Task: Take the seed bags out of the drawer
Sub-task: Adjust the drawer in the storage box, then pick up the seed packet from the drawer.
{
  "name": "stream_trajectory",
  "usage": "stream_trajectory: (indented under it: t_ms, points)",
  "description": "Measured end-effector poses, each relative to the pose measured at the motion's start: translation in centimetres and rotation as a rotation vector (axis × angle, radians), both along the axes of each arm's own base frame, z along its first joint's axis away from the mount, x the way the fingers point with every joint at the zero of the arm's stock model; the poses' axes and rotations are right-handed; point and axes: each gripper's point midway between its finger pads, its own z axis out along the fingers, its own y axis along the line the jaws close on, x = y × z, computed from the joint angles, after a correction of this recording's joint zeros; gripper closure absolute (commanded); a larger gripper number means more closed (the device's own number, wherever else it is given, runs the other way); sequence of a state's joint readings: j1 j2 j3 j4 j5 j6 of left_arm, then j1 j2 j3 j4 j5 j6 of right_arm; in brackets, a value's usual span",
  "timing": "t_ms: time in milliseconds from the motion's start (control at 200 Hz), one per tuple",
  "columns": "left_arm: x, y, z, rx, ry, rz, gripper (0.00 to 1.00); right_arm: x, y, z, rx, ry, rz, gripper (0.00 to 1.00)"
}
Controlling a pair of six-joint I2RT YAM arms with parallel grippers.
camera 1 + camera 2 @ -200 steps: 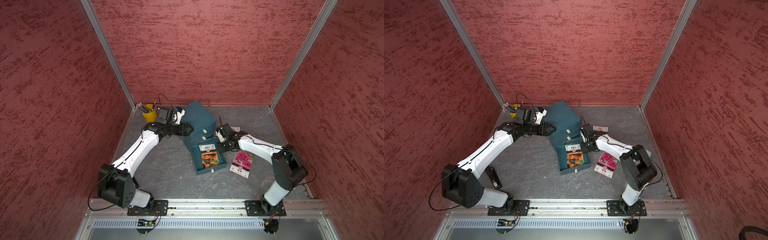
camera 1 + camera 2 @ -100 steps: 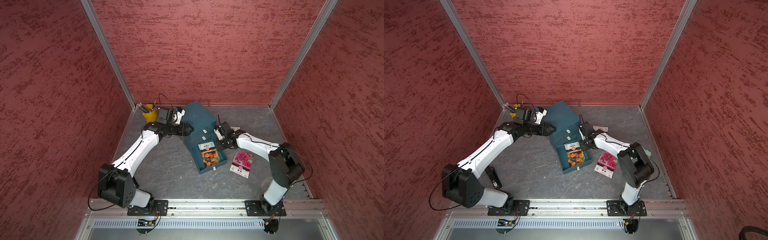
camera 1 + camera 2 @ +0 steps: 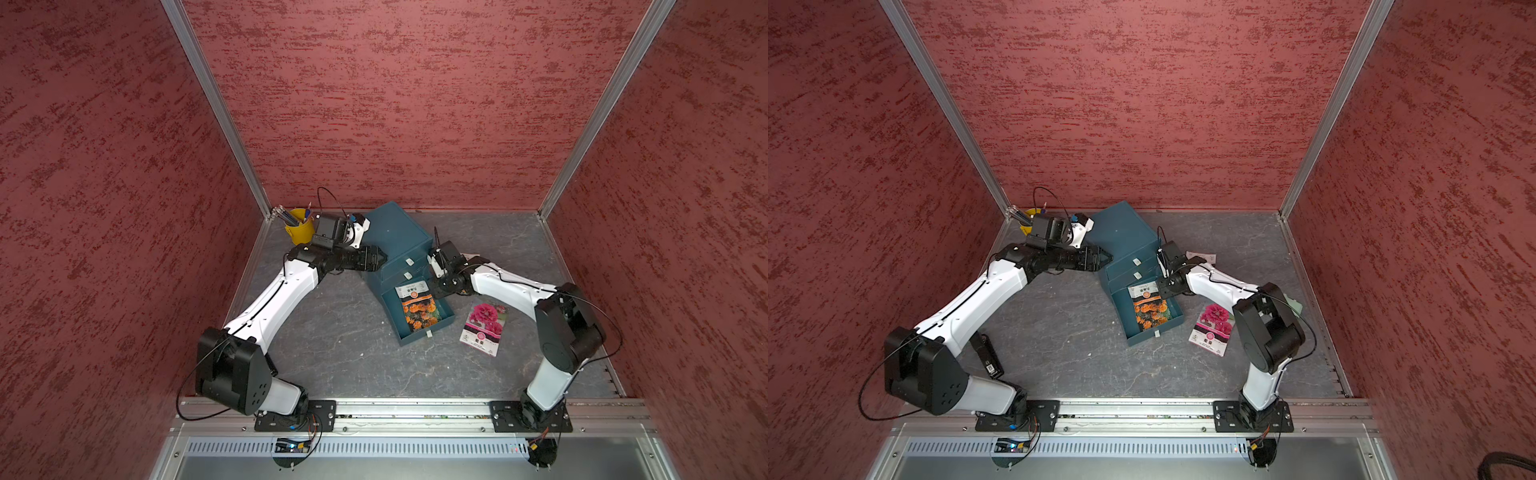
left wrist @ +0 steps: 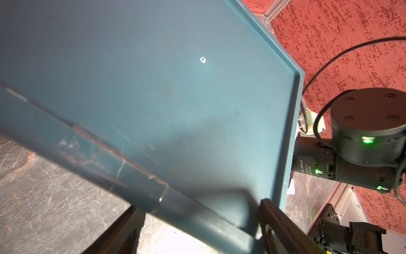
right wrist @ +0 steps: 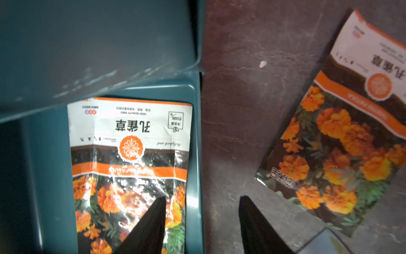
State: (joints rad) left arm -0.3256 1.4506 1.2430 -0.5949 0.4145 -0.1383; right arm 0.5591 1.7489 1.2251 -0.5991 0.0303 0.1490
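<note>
**While one orange seed packet (image 3: pixel 417 305) is lying in the drawer (image 3: pixel 395 320), another is lying outside**

As the left gripper (image 3: pixel 381 257) is clamping the teal cabinet (image 3: pixel 395 235) at its corner, the right gripper (image 5: pixel 202 198) is hovering with jaws apart, straddling the pulled-out drawer's side wall. A second orange packet (image 5: pixel 340 143) is lying on the floor (image 3: pixel 332 332) just beside the drawer, and the pink packet (image 3: pixel 484 328) is lying farther out.

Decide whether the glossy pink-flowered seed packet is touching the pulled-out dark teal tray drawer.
Apart. Both top views show a strip of bare grey tabletop between the glossy pink-flowered seed packet and the dark teal tray drawer.
</note>
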Motion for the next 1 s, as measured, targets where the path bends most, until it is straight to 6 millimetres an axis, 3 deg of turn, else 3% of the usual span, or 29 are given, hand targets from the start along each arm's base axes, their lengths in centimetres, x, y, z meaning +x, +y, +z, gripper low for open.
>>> stream_trajectory:
  t_ms: [195,356,496,726,1002]
  points:
    - [0.0,0.0,0.0,0.0,0.0,0.0,0.16,-0.2,0.8,4.4,0.083,-0.012,-0.027,0.24]
    - [0.0,0.0,0.0,0.0,0.001,-0.001,0.16,-2.3,1.6,5.6,0.152,0.054,-0.047,0.12]
    - [0.0,0.0,-0.1,0.0,0.001,-0.002,0.16,-4.8,3.3,5.2,0.152,0.099,-0.03,0.02]
    - [0.0,-0.1,-0.1,-0.001,0.002,-0.003,0.16,-8.2,6.6,4.7,0.136,0.115,-0.002,0.02]
    - [0.0,-0.1,0.0,-0.001,0.001,-0.004,0.16,-7.9,5.1,0.3,-0.009,0.155,-0.071,0.01]
